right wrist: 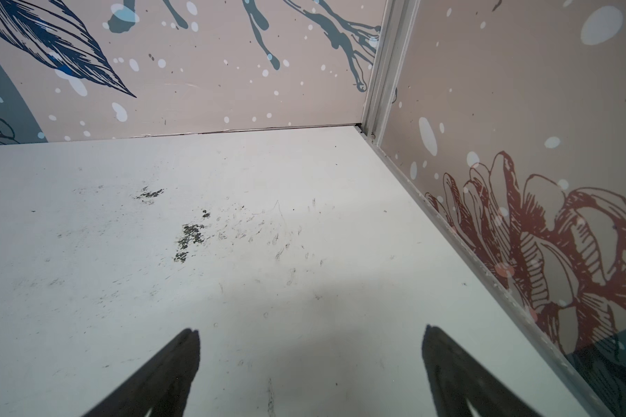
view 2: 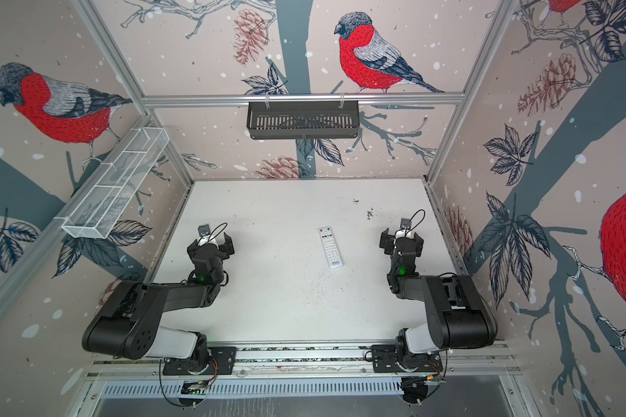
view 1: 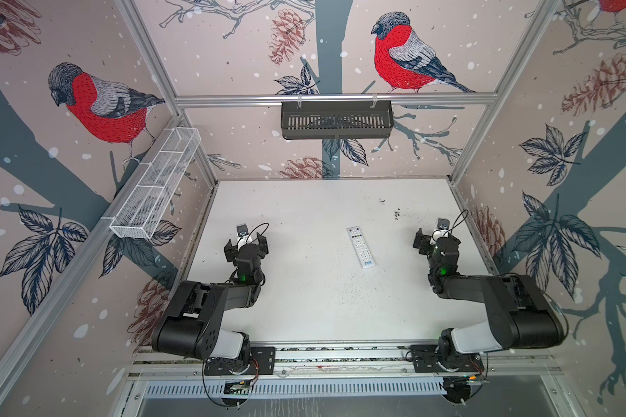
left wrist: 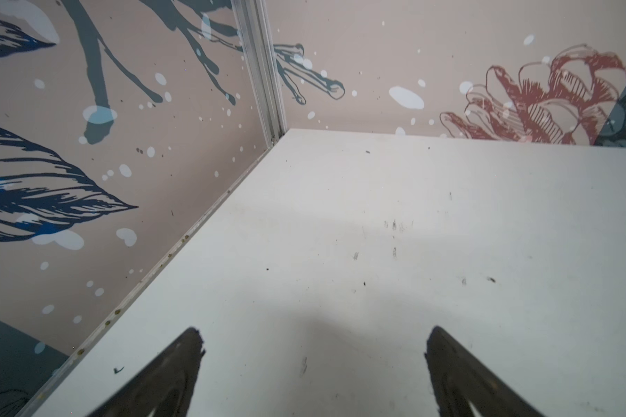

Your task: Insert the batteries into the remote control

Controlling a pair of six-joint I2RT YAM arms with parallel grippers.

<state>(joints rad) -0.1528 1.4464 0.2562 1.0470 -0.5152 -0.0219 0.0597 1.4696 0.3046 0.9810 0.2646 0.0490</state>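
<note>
White surface, top views: the surface [view 1: 304, 216] [view 2: 279, 216] is scuffed, with dark specks toward its far right part; bird-print walls [view 1: 394, 43] [view 2: 376, 144] close it in on three sides
Remote control, top views: the remote control [view 1: 361, 247] [view 2: 330, 247] lies flat on the surface, buttons up, right of the middle, blue logo end toward the arm bases, its length running near to far at a slight slant
Left claw, top views: the left claw [view 1: 246, 243] [view 2: 210, 244] hangs over the left part of the surface, jaws spread wide with nothing between them, well apart from the remote control
Right claw, top views: the right claw [view 1: 436, 239] [view 2: 402, 240] hangs near the right wall, jaws spread wide and empty; the remote control lies between the two claws, nearer this one, not touching it
Baskets, top views: a black basket [view 1: 337, 119] [view 2: 302, 119] hangs on the far rail, a wire basket [view 1: 156, 187] [view 2: 113, 184] on the left wall
Left wrist view: both fingers [left wrist: 170, 372] of the left claw [left wrist: 315, 332] stand far apart over the white surface, facing the far left corner; nothing held
Right wrist view: both fingers [right wrist: 170, 372] of the right claw [right wrist: 309, 330] stand far apart over the speckled surface, facing the far right corner; nothing held
</note>
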